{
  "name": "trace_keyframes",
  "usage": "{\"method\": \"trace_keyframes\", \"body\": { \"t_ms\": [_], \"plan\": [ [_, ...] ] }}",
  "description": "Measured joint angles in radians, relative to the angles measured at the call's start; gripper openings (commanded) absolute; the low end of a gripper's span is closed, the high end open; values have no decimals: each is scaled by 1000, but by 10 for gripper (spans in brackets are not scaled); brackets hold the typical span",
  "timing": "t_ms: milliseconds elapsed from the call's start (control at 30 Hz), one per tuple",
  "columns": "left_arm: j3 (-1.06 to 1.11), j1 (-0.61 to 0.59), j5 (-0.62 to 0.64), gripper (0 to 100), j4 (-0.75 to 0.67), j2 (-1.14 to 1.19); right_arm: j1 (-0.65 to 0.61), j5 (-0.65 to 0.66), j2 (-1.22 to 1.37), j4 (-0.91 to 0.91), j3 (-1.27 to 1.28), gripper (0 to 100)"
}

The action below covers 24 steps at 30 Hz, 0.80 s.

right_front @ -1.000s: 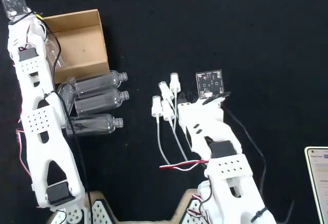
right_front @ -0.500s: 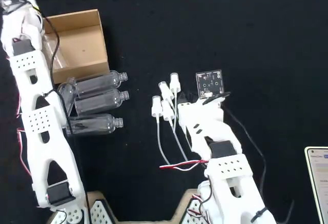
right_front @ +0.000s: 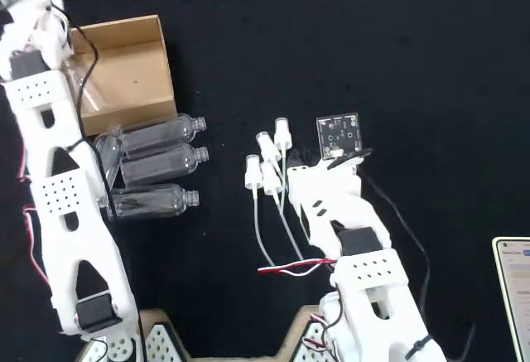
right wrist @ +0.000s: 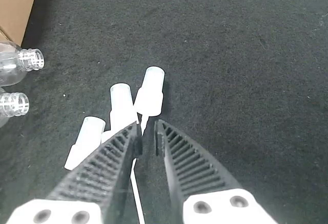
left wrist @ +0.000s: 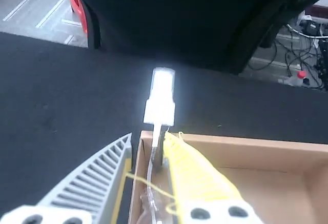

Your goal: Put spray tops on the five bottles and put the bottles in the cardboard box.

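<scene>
Now busy with a bottle in the box, judging by the layout. A spray top [left wrist: 160, 98] with its bare tube stands between the jaws of the left gripper [left wrist: 149, 138], up at 10 o'clock on the desk [right_front: 431, 64], over the 10 o'clock corner of the cardboard box [right_front: 132, 72].

Lying at 9 o'clock, just beside the box: the open bottles [right_front: 161, 166], necks toward 3 o'clock. Clustered near the centre: four loose tops [right_front: 267, 163]. Parked right at those, the right gripper [right wrist: 147, 127], with jaws narrowly apart, astride one top's thin tube, pinching nothing by the look of it.

Next, probably: let go, then fetch an open bottle for capping.
</scene>
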Motion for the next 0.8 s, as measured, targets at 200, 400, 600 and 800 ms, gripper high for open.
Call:
{"method": "trace_keyframes", "body": {
  "t_ms": [200, 400, 600, 800],
  "plan": [
    [-2, 3, 3, 100, 169, -138, 0, 0, 0, 0, 0, 57],
    [-2, -14, 3, 102, 233, -140, 0, 0, 0, 0, 0, 57],
    [-2, -35, 3, 225, 236, -141, 0, 0, 0, 0, 0, 57],
    [31, -35, 0, 260, 63, -135, 0, 0, 0, 0, 0, 57]
  ]
}}
